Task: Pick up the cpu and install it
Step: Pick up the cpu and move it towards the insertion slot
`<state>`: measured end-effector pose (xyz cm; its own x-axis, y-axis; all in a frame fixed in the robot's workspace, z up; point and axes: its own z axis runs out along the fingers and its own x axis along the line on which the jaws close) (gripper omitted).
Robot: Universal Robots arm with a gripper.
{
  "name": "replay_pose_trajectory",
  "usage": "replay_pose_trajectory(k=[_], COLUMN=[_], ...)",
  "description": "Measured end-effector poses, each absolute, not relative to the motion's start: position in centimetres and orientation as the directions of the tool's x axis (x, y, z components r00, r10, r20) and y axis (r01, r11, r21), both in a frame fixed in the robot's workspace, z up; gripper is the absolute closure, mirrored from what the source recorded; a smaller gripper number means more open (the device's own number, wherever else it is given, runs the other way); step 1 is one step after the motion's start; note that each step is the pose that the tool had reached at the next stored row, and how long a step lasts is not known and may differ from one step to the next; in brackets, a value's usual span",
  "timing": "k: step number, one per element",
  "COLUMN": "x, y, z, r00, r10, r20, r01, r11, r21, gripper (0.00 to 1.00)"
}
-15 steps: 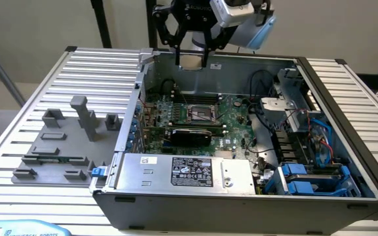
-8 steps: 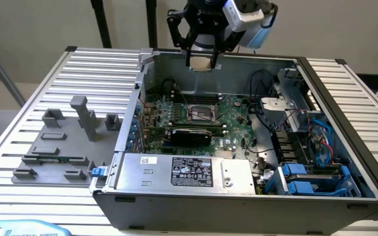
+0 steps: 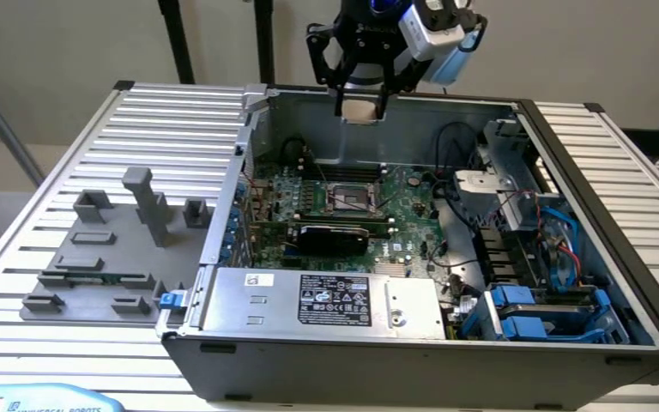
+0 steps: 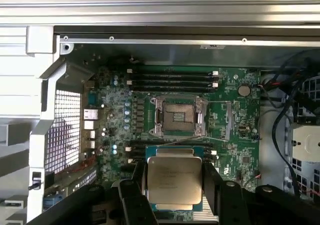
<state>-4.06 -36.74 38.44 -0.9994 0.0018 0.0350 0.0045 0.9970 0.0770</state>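
pincer [image 3: 360,101] hangs in the upper middle of the exterior view, over the far wall of the open computer case [image 3: 604,197]. it has the cpu [image 3: 360,110] clamped between its two dark fingers [image 4: 134,187]. in the wrist view the chip lies flat, showing its shiny silver top and a thin green-tan rim. one finger presses against each of two opposite edges. the jaws stand fairly wide apart, and the chip itself fills the gap between them. the cpu is up in the air, clear of the board, touching nothing but the fingers.

below it, the green motherboard [image 3: 404,219] lies on the floor of the case. its socket [image 3: 353,199], a square metal frame with a dark centre, sits near the middle of the exterior frame, well apart from the held chip. in the wrist view, long memory slots [image 4: 172,77] run side by side on the far side of the socket from the cpu.

a silver power supply [image 3: 329,300] with a black label fills the lower middle of the exterior frame, inside the near wall of the case. blue drive caddies [image 3: 535,318] sit in the lower right corner of the case. on the exterior view's left, a grey fixture plate [image 3: 112,249] with several upright blocks rests on the slatted metal bench [image 3: 169,112], just beside the case.
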Motion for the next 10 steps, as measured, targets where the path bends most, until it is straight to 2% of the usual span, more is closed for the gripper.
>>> replay_pose_trajectory(k=[10], x=[-3.4], y=[-34.6], z=[36.6], r00=[-0.999], r10=[0.002], r20=[0.035], r01=[0.004], r11=[0.997], r21=[0.077], gripper=[0.45])
